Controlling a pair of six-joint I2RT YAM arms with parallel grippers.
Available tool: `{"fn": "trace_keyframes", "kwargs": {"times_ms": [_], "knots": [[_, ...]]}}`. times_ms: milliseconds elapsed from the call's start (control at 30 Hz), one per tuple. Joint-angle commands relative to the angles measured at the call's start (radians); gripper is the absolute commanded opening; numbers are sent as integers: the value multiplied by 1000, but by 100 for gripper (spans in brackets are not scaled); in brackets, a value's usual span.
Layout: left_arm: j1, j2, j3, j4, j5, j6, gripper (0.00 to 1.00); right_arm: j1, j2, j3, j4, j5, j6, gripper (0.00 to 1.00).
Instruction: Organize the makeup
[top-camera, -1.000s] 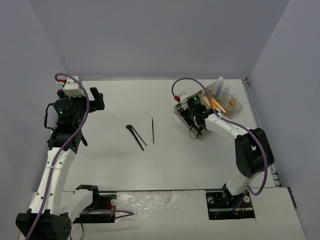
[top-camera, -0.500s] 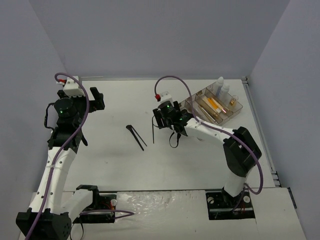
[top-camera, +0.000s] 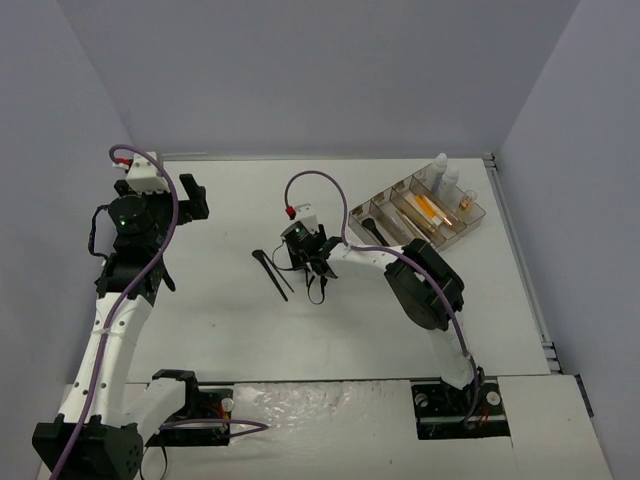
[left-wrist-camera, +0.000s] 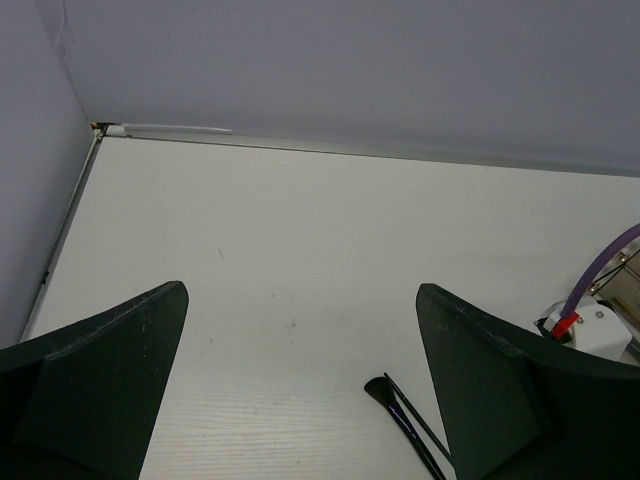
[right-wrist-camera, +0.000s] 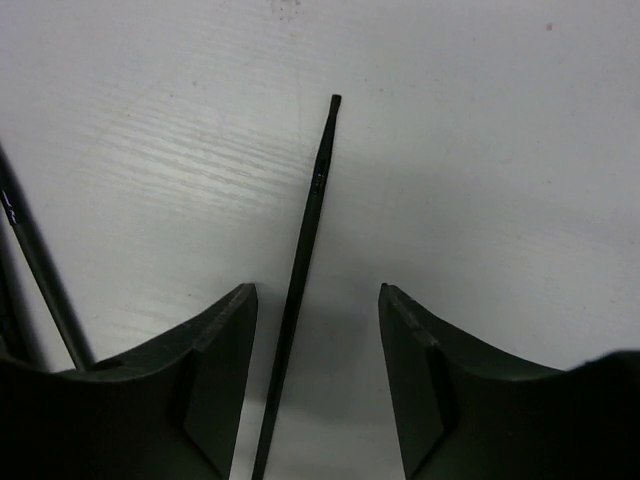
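You are straddling the slim black brush (right-wrist-camera: 318, 190), lying flat on the desk (right-wrist-camera: 480, 150), with the right jaws half parted, gripping nothing; closing too high is risking it rolling or slipping free.

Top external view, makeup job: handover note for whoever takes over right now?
Left claw: open, empty, hovering over the far-left part of the white table.
Right claw: open, low over the table, fingers either side of a thin black makeup stick, not closed on it.
Two slim black brushes lie on the table just left of that stick.
Done: orange white-capped tube and tiny amber vial are in the clear smoky divided plastic tray; two white bottles stand at its far end.
Left: grasp the stick, put it in a tray slot, then the two brushes.
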Motion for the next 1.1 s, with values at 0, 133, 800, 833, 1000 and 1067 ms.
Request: {"fn": "trace_keyframes", "kwargs": {"times_ms": [0, 133, 800, 833, 1000, 1067], "knots": [[7, -3, 27, 83, -2, -18, 97, -3, 21, 55, 52, 42, 45, 44], [7, -2, 24, 85, -2, -16, 97, -3, 54, 37, 57, 33, 51, 32], [8, -1, 22, 88, 4, -18, 97, -65, -240, -161, 60, -148, -232, 0], [7, 2, 22, 88, 5, -18, 97, -72, -288, -167, 41, -154, -261, 0], [9, 3, 24, 88, 8, -23, 97, -188, -442, -230, -40, -194, -468, 0], [9, 4, 24, 88, 9, -23, 97, -236, -492, -251, -56, -206, -533, 0]]}}
